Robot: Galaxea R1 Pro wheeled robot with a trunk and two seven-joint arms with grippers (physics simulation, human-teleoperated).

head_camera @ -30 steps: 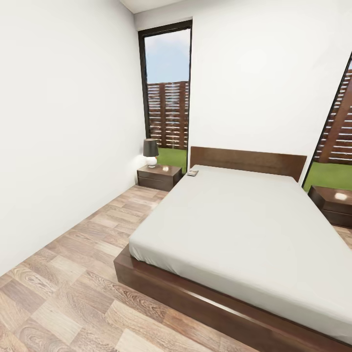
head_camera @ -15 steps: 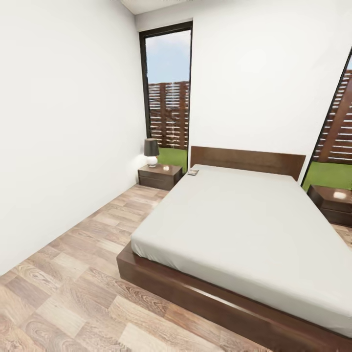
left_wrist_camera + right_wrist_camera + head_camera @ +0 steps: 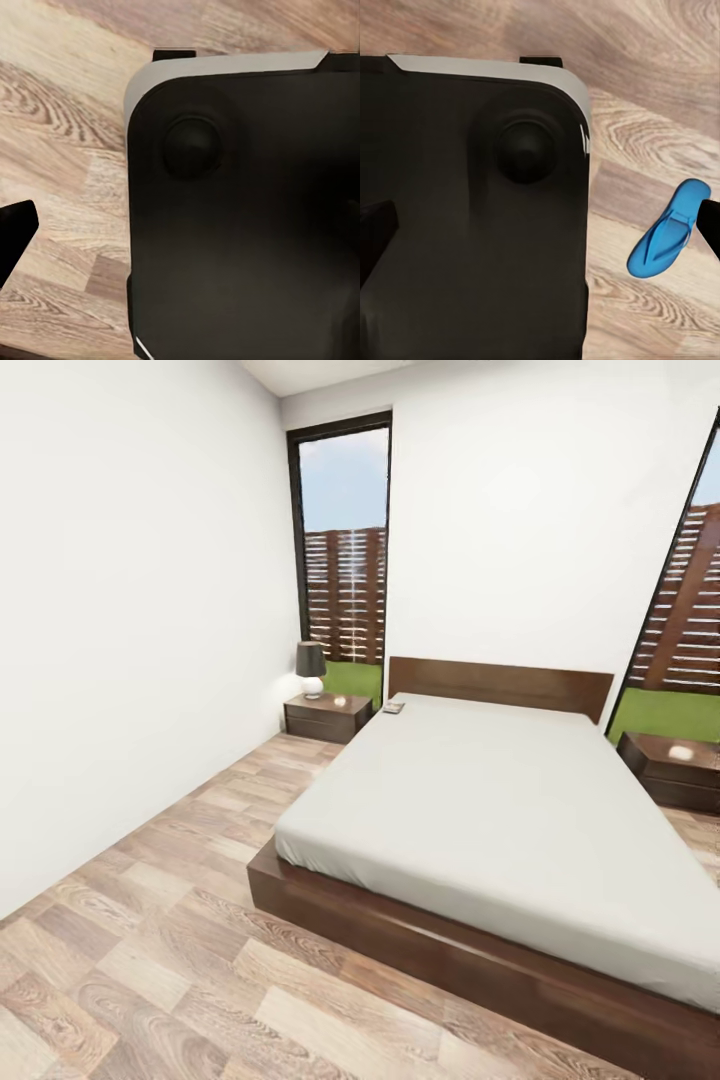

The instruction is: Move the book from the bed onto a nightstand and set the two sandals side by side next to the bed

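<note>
The bed [image 3: 500, 810], a grey mattress on a dark wood frame, lies ahead and to the right in the head view. The book [image 3: 394, 707] is a small thing on the mattress's far left corner, by the headboard. One nightstand [image 3: 328, 717] stands left of the headboard and another nightstand [image 3: 672, 768] stands at the right. In the right wrist view a blue sandal [image 3: 667, 236] lies on the plank floor beside my black base [image 3: 472, 225]. My right gripper [image 3: 540, 221] is open and empty. The left gripper [image 3: 180, 225] hangs open over my base and the floor.
A small lamp [image 3: 310, 668] stands on the left nightstand. A white wall [image 3: 120, 640] runs along the left, with a strip of wood floor [image 3: 190, 860] between it and the bed. Tall dark-framed windows [image 3: 345, 550] stand behind both nightstands.
The whole head view has shifted, so the camera has moved: the bed sits slightly farther off and more floor shows in front. Nothing in the room has moved.
</note>
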